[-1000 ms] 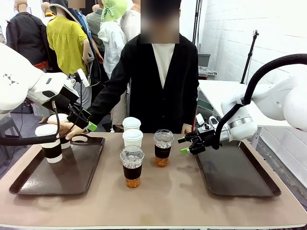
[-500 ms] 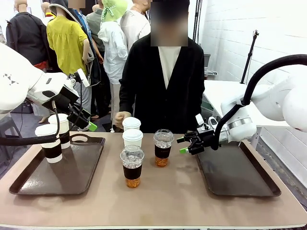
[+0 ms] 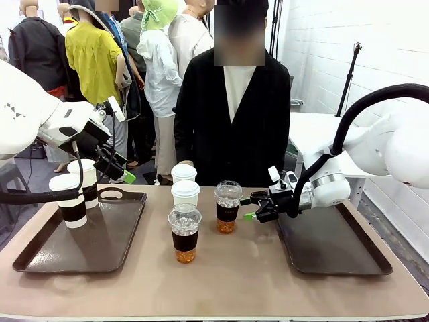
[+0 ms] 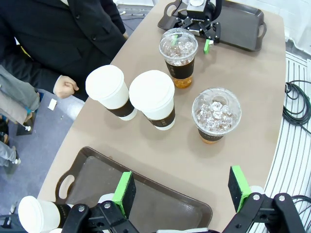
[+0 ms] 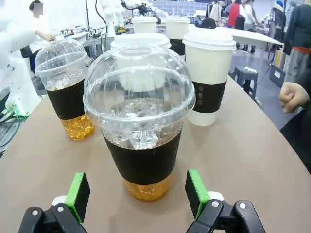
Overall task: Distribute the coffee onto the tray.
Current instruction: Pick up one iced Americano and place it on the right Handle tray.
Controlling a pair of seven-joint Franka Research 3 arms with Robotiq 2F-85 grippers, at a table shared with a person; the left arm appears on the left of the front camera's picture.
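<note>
Two white lidded coffee cups (image 3: 69,200) stand on the left tray (image 3: 100,248). Mid-table stand two more white cups (image 3: 185,193) (image 4: 154,97) and two clear dome-lidded iced cups, one at the back (image 3: 228,206) (image 5: 141,121) and one in front (image 3: 184,231) (image 4: 215,114). My right gripper (image 3: 251,206) (image 5: 137,191) is open, low over the table. Its green pads (image 5: 196,190) are just short of the back iced cup without touching it. My left gripper (image 3: 120,171) (image 4: 182,187) hangs open above the left tray's far edge, holding nothing.
The right tray (image 3: 332,241) lies bare under my right arm. A person in a black jacket stands at the far edge, a fist (image 4: 65,87) held near the table behind the white cups. Bare tabletop runs along the front edge.
The person's hand has drawn back from the left tray to behind the mid-table white cups. My right gripper has slid left, closer to the back iced cup. The left arm is unchanged.
</note>
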